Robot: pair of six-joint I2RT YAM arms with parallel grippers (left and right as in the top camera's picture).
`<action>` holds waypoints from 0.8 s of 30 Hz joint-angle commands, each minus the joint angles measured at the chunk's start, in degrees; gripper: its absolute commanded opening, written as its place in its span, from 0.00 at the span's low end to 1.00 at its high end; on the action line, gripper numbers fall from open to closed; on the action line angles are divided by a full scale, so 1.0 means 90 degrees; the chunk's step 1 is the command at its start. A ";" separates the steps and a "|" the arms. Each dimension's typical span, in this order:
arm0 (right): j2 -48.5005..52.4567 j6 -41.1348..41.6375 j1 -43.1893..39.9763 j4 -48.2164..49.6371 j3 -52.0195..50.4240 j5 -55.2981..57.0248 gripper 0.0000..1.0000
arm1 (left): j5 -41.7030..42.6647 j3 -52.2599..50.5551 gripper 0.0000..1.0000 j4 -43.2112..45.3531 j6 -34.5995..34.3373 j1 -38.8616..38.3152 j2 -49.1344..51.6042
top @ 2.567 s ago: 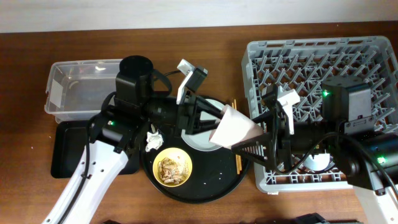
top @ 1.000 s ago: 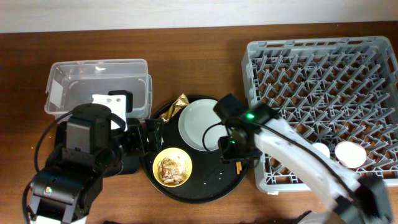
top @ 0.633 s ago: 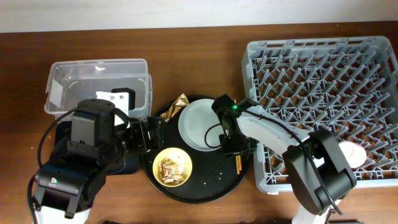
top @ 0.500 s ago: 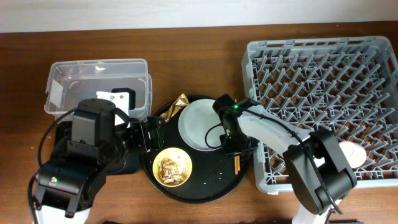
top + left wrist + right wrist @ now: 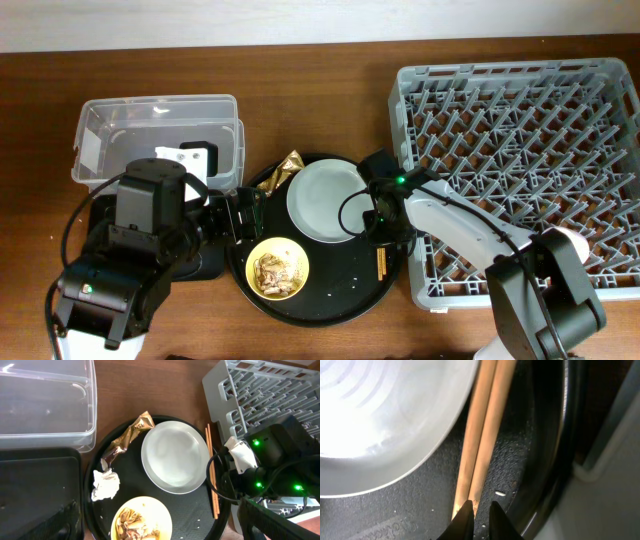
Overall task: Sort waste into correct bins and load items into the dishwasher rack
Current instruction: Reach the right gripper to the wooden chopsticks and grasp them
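While the wooden chopsticks point(image 5: 482, 435) lay on the round black tray point(image 5: 330, 297), just beside the plate point(image 5: 322, 200), the right gripper point(image 5: 479, 510) was held nearly clenched over their end; a grasp could not be confirmed. Tissue point(image 5: 106, 485), wrapper point(image 5: 126, 437) and food scraps point(image 5: 132, 522) were not yet binned, and the plate was not yet racked. The left gripper point(image 5: 243, 213) was spread, empty.

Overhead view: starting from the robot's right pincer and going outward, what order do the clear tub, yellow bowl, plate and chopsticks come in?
From the right pincer:
1. chopsticks, right at its tips.
2. plate, just to its left.
3. yellow bowl, farther left, toward the table's front.
4. clear tub, far left, at the back.
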 commanded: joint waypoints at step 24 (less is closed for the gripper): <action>0.0214 0.1146 0.0311 -0.0189 0.0109 0.0595 0.12 | -0.0044 -0.0017 1.00 -0.0083 0.0100 0.0010 0.0019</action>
